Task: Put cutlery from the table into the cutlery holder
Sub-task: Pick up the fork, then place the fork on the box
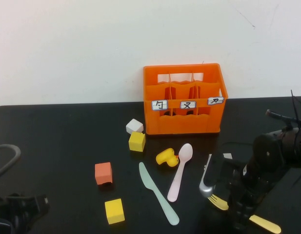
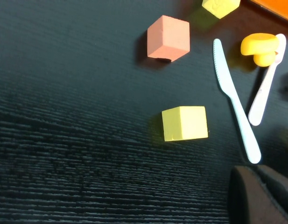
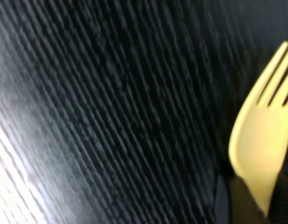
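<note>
- Right tool [image 1: 238, 207] down at the bench [image 1: 57, 141] near the front right corner, fingers on either side of the yellow fork [image 1: 245, 214]; clamped on it.
- Fork lying flat on the bench, tines [image 3: 274, 84] pointing toward the left edge, handle end poking out past the tool toward the front edge.
- Left tool [image 1: 21, 207] parked at the front left corner, fingers together, holding nothing.
- Mint-green knife [image 1: 158, 193] flat in the middle front, pinkish-white spoon [image 1: 180, 171] just beside it on the right, bowl toward the rear.
- Yellow duck toy [image 1: 167, 157] touching the spoon near its bowl.
- Orange cutlery holder [image 1: 184, 100] at the rear edge, centre-right, three white labels on its front.
- Scattered left of the knife: white cube [image 1: 134, 126], yellow cube [image 1: 137, 141], orange cube [image 1: 103, 173], second yellow cube [image 1: 114, 211].
</note>
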Action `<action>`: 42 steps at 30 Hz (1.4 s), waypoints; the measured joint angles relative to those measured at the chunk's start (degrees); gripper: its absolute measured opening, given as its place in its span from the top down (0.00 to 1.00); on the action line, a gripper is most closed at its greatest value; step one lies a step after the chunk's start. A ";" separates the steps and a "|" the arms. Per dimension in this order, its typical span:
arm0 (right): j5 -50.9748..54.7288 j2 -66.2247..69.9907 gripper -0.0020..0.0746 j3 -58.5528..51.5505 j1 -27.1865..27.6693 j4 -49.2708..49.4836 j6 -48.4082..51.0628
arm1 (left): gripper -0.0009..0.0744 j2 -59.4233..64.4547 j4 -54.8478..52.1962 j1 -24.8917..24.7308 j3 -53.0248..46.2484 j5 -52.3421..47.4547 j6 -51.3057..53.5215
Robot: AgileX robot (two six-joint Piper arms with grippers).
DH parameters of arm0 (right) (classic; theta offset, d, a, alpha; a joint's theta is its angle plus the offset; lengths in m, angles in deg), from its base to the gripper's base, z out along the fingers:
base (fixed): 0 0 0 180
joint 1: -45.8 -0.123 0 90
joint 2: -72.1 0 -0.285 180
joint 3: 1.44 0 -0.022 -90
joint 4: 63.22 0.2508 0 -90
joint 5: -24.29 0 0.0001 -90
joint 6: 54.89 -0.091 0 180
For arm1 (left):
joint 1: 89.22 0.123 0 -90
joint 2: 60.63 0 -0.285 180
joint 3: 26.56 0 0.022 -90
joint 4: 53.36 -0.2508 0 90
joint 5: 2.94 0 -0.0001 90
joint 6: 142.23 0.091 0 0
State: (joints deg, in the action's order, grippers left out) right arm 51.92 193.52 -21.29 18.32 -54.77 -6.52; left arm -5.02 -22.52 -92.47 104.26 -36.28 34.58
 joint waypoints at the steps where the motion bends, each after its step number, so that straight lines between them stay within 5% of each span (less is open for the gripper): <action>1: 0.00 0.00 0.78 0.00 0.00 0.39 -0.50 | 0.99 0.00 0.13 0.00 0.00 0.00 0.00; 12: 3.14 -4.27 0.82 1.16 -0.08 8.35 -2.66 | 0.99 0.00 1.87 0.00 0.00 0.04 0.25; 24: 2.70 -13.32 0.83 17.28 -0.08 18.42 -2.20 | 0.99 0.00 3.74 0.00 0.00 0.04 0.25; 35: -30.22 -12.45 0.84 20.45 -0.08 28.68 -2.16 | 0.99 0.00 3.96 0.00 0.00 0.04 1.25; 42: -39.20 -9.38 0.85 20.45 -0.08 30.87 -5.00 | 0.99 0.00 5.11 0.00 0.00 -0.13 1.48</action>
State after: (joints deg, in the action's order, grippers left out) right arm 12.72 184.14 -0.84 18.24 -23.90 -11.51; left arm -5.02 -17.40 -92.47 104.26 -36.41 36.06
